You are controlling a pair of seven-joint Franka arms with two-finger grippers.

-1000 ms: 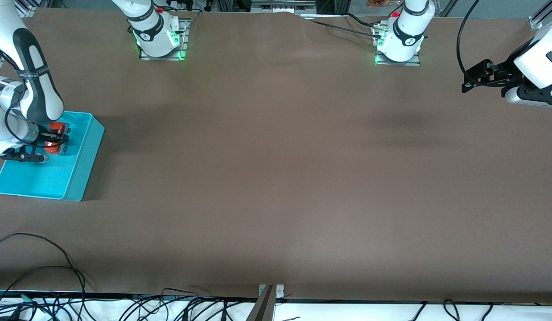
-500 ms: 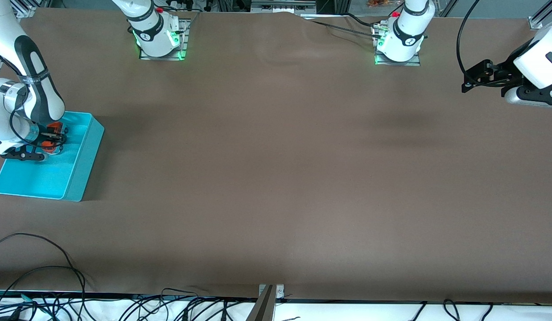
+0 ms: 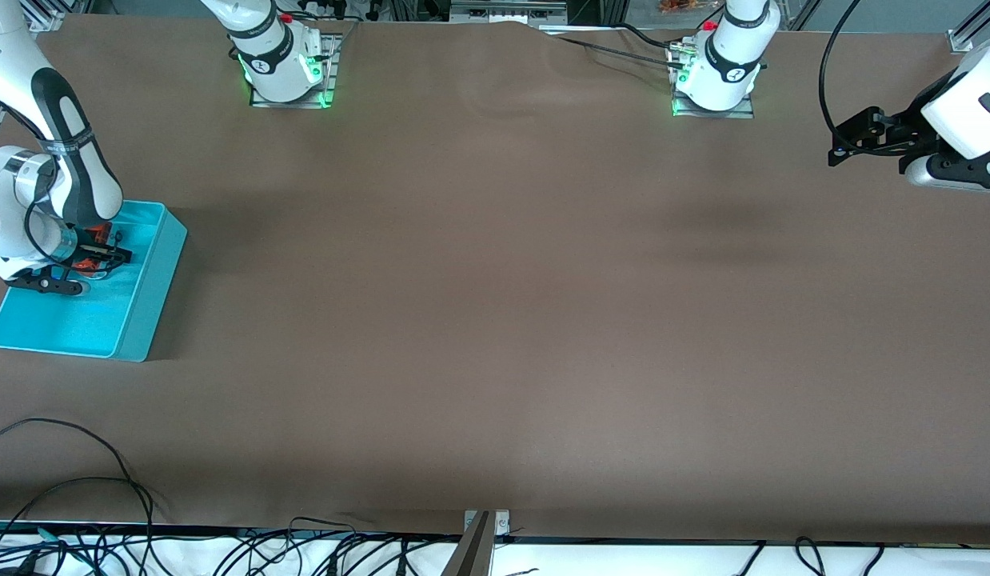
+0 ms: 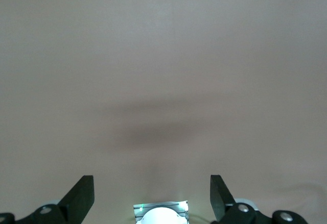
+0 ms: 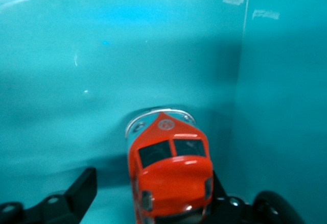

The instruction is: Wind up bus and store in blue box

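The orange-red bus [image 5: 171, 168] sits low in the blue box [image 5: 127, 55], close to one of its walls [image 5: 281, 106]. My right gripper [image 5: 152, 185] is open around it: one finger stands apart from the bus, the other is right against its side. From the front camera, the bus [image 3: 97, 237] is a small orange patch under the right hand [image 3: 95, 252], in the part of the blue box [image 3: 135, 312] farthest from that camera. My left gripper [image 4: 152, 198] hangs open and empty over bare table; it waits at the left arm's end [image 3: 845, 142].
Brown cloth covers the table [image 3: 495, 320]. The blue box stands at the right arm's end. Both arm bases [image 3: 287, 72] [image 3: 715, 80] stand along the edge farthest from the front camera. Cables [image 3: 79, 488] trail along the nearest edge.
My right gripper has sunk lower into the blue box and opened its fingers, letting go of the bus. The left arm has not moved.
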